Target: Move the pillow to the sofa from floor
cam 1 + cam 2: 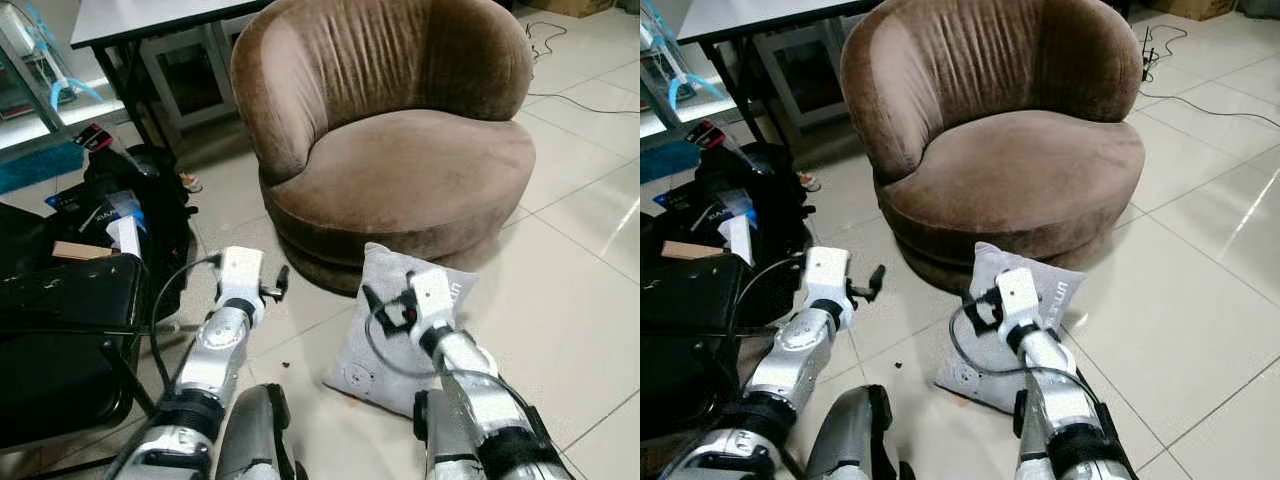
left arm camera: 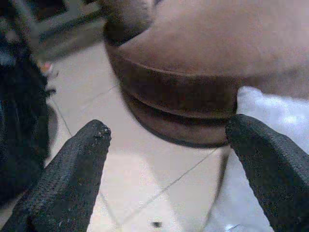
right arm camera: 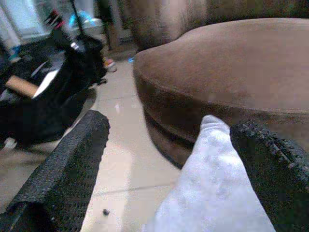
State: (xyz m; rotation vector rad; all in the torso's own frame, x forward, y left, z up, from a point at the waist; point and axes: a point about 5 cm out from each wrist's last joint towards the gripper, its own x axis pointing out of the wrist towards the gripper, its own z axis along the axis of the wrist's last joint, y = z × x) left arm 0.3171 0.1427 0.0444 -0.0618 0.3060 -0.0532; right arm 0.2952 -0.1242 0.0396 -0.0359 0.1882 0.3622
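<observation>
A pale grey pillow (image 1: 362, 352) stands on the tiled floor, leaning against the base of the round brown sofa (image 1: 400, 150). My right gripper (image 1: 392, 296) is open, just above the pillow's upper edge. In the right wrist view the pillow's top corner (image 3: 212, 188) rises between the two spread fingers (image 3: 72, 164) without touching them. My left gripper (image 1: 272, 286) hovers open over bare tiles to the left of the pillow, in front of the sofa's base. In the left wrist view the pillow (image 2: 270, 116) shows beside one finger (image 2: 270, 159).
Black bags (image 1: 140, 210) and a black case (image 1: 60, 330) crowd the floor on the left. A table with dark legs (image 1: 130, 60) stands behind them. A cable (image 1: 575, 100) lies on the tiles at the far right. Open floor (image 1: 570, 300) stretches right of the pillow.
</observation>
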